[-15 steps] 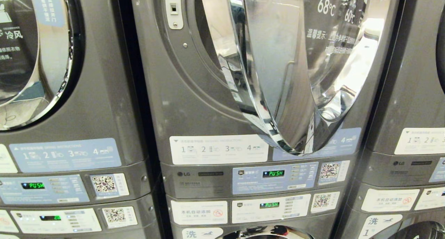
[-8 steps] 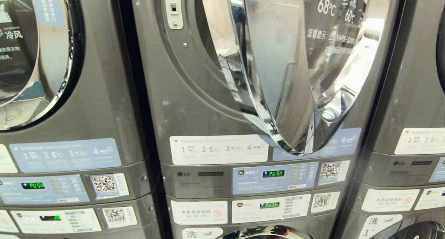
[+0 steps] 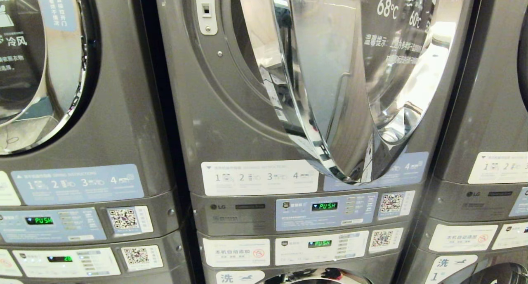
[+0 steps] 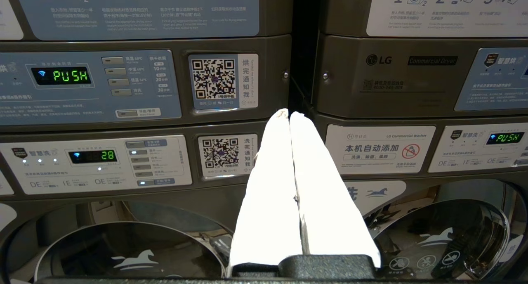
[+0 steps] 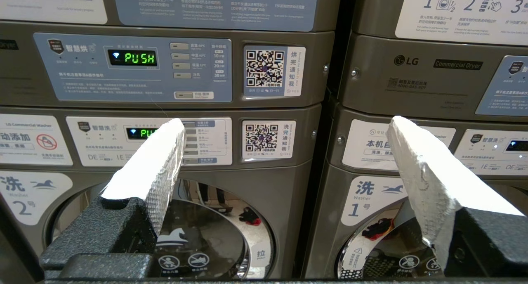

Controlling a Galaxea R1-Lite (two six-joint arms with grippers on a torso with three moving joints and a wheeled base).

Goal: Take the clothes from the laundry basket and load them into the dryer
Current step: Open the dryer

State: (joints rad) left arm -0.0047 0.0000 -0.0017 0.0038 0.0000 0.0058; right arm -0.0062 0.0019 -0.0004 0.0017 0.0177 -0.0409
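Dryer (image 3: 231, 123) of the middle stack standing with its chrome door (image 3: 330, 90) swung out toward the camera. Nothing altered over the last second: head view same as before, door at the same angle, no arm crossing it. Judged from that, a pause rather than a loading stroke, either before the first garment or after the last.

Starting at the left: neighbouring dryer (image 3: 123, 90) with its door closed. Below it, seen from the left wrist, left gripper (image 4: 290, 114) parked low before the control panels, white fingers pressed together tip to tip, nothing between them. In the middle, green "PUSH" display (image 3: 324, 206) lit under the open door. Drum interior hidden behind the door, so no telling whether clothes lie inside. No clothes and no laundry basket anywhere in view.

Further right, right gripper (image 5: 285, 125) also low, facing the washer doors (image 5: 206, 234) of the bottom row, claw spread as wide as it goes and empty. Last, the right-hand stack (image 3: 486, 110), mostly cut off by the edge.

Surfaces: dark grey metal fronts, blue and white instruction stickers, QR labels, mirror-bright door rims throwing back a well-lit room. Machines packed side by side with narrow dark gaps between. Floor out of sight.
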